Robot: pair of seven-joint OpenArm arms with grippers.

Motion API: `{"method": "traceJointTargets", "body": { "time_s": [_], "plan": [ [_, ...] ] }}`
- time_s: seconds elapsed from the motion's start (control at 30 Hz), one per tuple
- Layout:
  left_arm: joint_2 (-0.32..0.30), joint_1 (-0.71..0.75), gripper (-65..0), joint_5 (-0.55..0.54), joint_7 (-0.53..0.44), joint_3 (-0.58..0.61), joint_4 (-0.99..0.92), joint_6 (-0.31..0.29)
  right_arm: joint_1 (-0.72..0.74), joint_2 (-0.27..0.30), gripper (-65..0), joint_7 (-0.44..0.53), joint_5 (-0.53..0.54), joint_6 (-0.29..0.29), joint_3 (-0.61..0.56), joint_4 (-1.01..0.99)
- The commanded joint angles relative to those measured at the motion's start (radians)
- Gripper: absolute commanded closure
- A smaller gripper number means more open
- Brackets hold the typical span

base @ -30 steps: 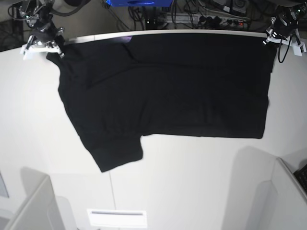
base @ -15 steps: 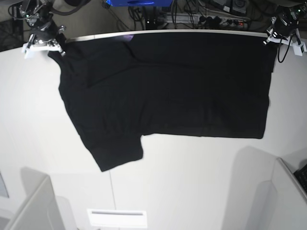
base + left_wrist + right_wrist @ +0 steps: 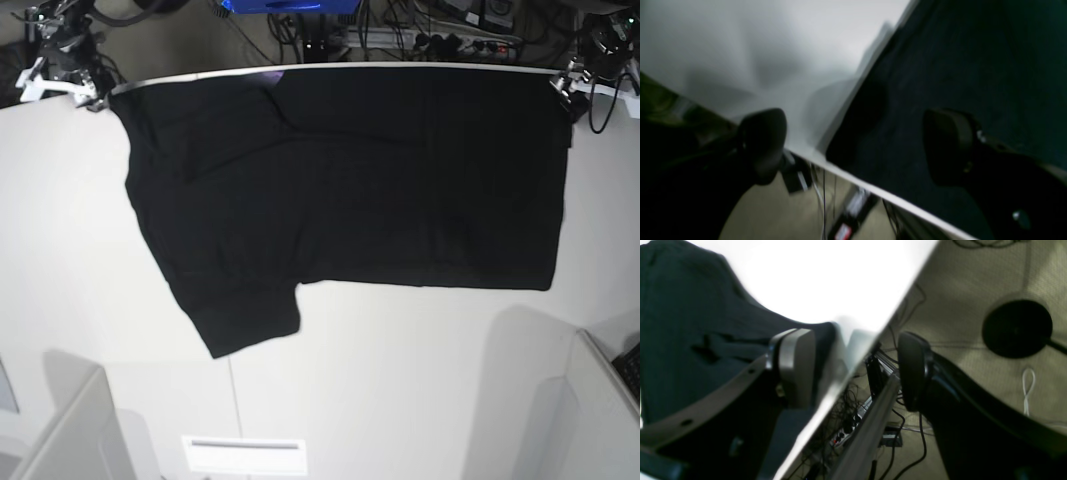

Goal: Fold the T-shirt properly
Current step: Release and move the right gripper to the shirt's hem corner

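White table (image 3: 400, 380), far edge at 12 o'clock. T-shirt (image 3: 340, 190) flat, top hem on that edge. Left gripper (image 3: 853, 146) and right gripper (image 3: 853, 370): jaws apart, empty. Risk: hem slides off edge; one sleeve at 7 o'clock skews fold.

1. I am finding no readable text, label, brand, number or sign in any of my views.
2. I am seeing only plain black cloth on the T-shirt (image 3: 350, 180), with no lettering showing.
3. I am making out a small red and white patch on a device (image 3: 844, 230) under the table edge in my left wrist view, but it is blurring too much to read.
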Motion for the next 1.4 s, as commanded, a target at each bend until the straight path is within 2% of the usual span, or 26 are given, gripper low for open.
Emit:
{"method": "traceJointTargets", "body": {
  "time_s": [0.0,0.1,0.17,0.37,0.47,0.67,0.7,0.97,1.03,1.3,1.37],
  "plan": [
    [-0.021,0.005,-62.5,-0.007,-0.024,-0.048,0.032,0.002,0.007,0.019,-36.9,0.022,0.010,0.006,0.002,0.030],
    [-0.024,-0.045,-62.5,0.000,-0.024,-0.146,0.051,0.002,0.054,0.025,-37.1,0.022,0.004,0.006,0.000,0.031],
    [-0.027,-0.079,-62.5,0.000,-0.024,-0.192,0.052,0.002,0.108,0.058,-37.2,0.022,0.004,0.008,-0.011,0.024],
    [-0.065,-0.134,-60.6,0.000,-0.024,-0.199,0.082,0.002,0.278,0.197,-37.1,0.023,0.002,0.008,-0.206,-0.079],
    [-0.090,-0.134,-46.4,0.000,-0.024,-0.174,0.094,0.002,0.381,0.243,-37.1,0.025,0.002,0.008,-0.295,-0.165],
    [-0.100,-0.134,-3.3,0.000,-0.024,-0.166,0.086,0.002,0.576,0.302,-37.1,0.029,0.002,0.006,-0.423,-0.332],
    [-0.100,-0.134,0.0,0.000,-0.024,-0.169,0.085,0.002,0.614,0.311,-37.1,0.029,0.001,0.006,-0.449,-0.365],
    [-0.100,-0.133,0.0,0.000,-0.024,-0.171,0.083,0.002,0.884,0.352,-38.0,0.031,0.001,0.006,-0.641,-0.622],
    [-0.100,-0.133,0.0,0.000,-0.024,-0.171,0.083,0.002,0.947,0.358,-41.6,0.038,0.001,0.006,-0.700,-0.685],
    [-0.100,-0.127,0.0,0.000,-0.018,-0.174,0.082,0.002,1.167,0.358,-48.9,0.224,0.001,0.011,-1.026,-1.029],
    [-0.100,-0.127,0.0,0.000,-0.016,-0.174,0.082,0.002,1.208,0.354,-48.8,0.250,0.001,0.066,-1.088,-1.106]
  ]
}}
